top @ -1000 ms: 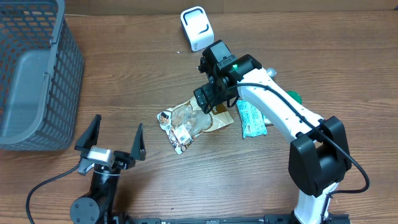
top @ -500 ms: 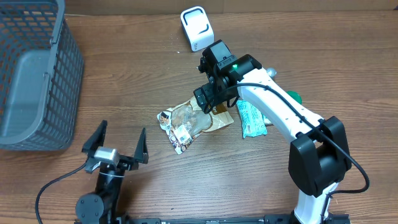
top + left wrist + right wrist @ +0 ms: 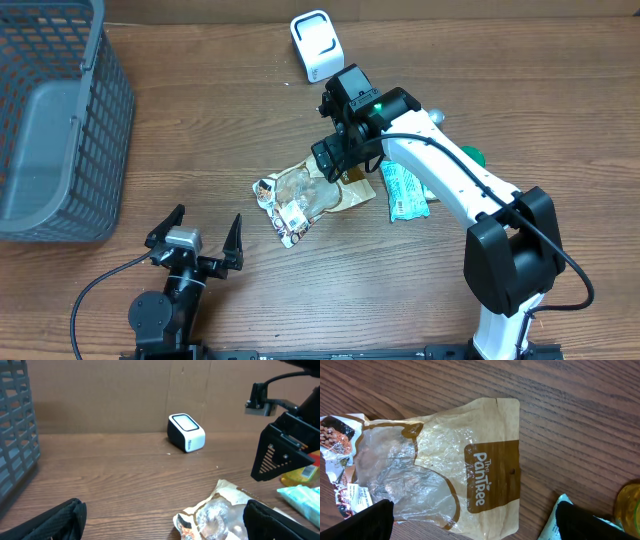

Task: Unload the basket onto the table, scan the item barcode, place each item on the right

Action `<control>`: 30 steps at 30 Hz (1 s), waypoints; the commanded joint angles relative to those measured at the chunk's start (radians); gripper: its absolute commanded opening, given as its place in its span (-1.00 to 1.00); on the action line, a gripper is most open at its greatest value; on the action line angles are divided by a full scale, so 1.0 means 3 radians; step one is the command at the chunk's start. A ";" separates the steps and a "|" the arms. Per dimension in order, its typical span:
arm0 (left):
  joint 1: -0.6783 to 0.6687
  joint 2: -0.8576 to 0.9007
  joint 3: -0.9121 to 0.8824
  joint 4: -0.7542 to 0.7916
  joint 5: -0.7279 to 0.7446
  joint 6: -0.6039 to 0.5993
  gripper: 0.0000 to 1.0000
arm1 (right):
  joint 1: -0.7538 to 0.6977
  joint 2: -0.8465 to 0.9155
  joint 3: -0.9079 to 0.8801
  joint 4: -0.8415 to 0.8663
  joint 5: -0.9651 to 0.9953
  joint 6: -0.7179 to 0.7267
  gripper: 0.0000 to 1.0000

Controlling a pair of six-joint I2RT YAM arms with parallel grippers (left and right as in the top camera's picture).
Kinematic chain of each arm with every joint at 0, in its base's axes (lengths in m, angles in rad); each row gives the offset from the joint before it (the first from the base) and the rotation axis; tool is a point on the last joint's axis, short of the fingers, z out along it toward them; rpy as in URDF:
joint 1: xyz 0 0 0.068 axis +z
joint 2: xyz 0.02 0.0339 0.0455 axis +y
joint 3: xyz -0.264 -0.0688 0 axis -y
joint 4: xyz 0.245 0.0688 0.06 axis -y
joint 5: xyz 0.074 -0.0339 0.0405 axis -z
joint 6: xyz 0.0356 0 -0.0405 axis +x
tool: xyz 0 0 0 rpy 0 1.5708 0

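A white barcode scanner (image 3: pixel 317 45) with a dark face stands at the back of the table and also shows in the left wrist view (image 3: pixel 186 432). A brown and clear snack bag (image 3: pixel 305 195) lies flat mid-table, its "The PanTree" print facing up (image 3: pixel 485 480). My right gripper (image 3: pixel 336 160) hangs open just above the bag's right end (image 3: pixel 475 522), with nothing held. My left gripper (image 3: pixel 200 232) stands open and empty near the front edge, left of the bag. The bag's crumpled end (image 3: pixel 220 515) lies by its right finger (image 3: pixel 280 520).
A grey mesh basket (image 3: pixel 60 120) fills the far left. A teal packet (image 3: pixel 403 192) lies right of the bag, under the right arm, and a yellow and green item (image 3: pixel 472 155) peeks out beyond it. A cardboard wall backs the table.
My left gripper has shifted right and back toward the front edge, staying open. The right arm and the bag have not moved.
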 commanded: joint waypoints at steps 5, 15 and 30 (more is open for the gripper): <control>-0.0022 -0.0042 -0.0013 -0.0036 -0.0328 0.0189 0.99 | -0.0006 0.0036 -0.0015 0.0017 0.0006 0.0022 1.00; -0.0022 -0.0041 -0.0013 -0.0071 -0.0608 0.0202 0.99 | -0.0006 0.0037 -0.0015 0.0017 0.0006 0.0022 1.00; -0.0022 -0.0039 -0.0013 -0.0060 -0.0561 0.0200 0.99 | -0.0006 0.0037 -0.0015 0.0017 0.0006 0.0022 1.00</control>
